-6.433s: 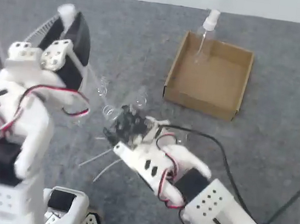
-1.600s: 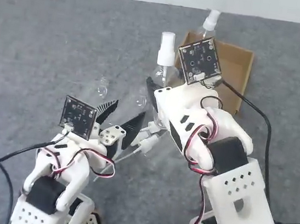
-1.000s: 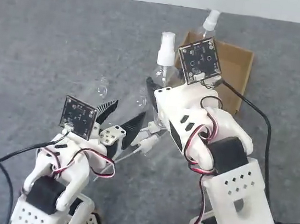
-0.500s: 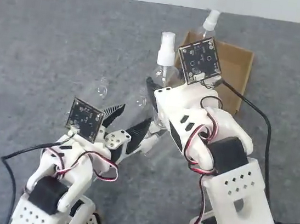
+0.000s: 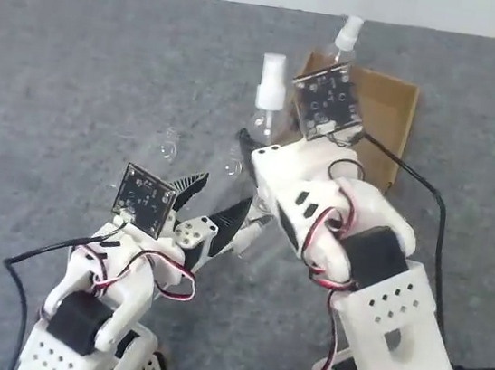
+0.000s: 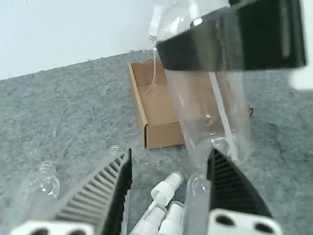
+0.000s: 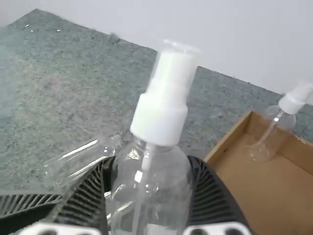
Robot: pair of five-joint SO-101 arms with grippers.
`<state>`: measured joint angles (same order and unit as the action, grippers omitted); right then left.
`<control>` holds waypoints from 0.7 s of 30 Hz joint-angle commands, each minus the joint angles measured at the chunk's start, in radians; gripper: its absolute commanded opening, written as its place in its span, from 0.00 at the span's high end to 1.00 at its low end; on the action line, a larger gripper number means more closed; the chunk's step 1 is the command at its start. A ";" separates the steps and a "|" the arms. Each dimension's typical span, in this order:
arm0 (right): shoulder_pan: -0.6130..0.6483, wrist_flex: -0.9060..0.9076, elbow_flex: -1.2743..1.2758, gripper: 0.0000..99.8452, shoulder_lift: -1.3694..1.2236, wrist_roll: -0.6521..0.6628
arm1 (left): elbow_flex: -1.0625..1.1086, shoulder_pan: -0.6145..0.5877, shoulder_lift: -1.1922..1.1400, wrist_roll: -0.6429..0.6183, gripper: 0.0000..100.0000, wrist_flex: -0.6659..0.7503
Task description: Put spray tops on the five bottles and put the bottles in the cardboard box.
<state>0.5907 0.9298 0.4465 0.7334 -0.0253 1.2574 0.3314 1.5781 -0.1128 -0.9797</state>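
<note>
Right now your right pincer [image 7: 149,171] is clamped round the body of an upright spray bottle [image 5: 262,123] with its top on. From there the cardboard box [image 5: 383,125] lies just to the right and slightly farther off, with one capped bottle [image 5: 347,32] standing in its far-left corner. Your left pincer [image 6: 168,161] gapes empty, nearer, over loose spray tops [image 6: 164,188] on the bench [image 5: 81,63].

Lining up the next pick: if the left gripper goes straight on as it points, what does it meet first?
Probably the lower part of the bottle in the right gripper, depth unclear; the loose spray tops lie well below its path.
</note>
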 commanded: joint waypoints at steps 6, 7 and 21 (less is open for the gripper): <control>0.061 -0.030 -0.057 0.99 -0.056 -0.009 | -0.059 -0.005 0.017 0.009 0.65 -0.014; 0.062 -0.033 -0.057 0.99 -0.065 -0.009 | -0.061 -0.005 0.017 0.008 0.65 -0.017; 0.058 0.173 -0.061 0.99 0.143 0.095 | 0.036 -0.089 0.009 0.011 0.65 0.132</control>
<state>0.6460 1.0572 0.4465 0.8101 0.0146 1.2973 0.2593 1.5796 -0.1128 -0.8846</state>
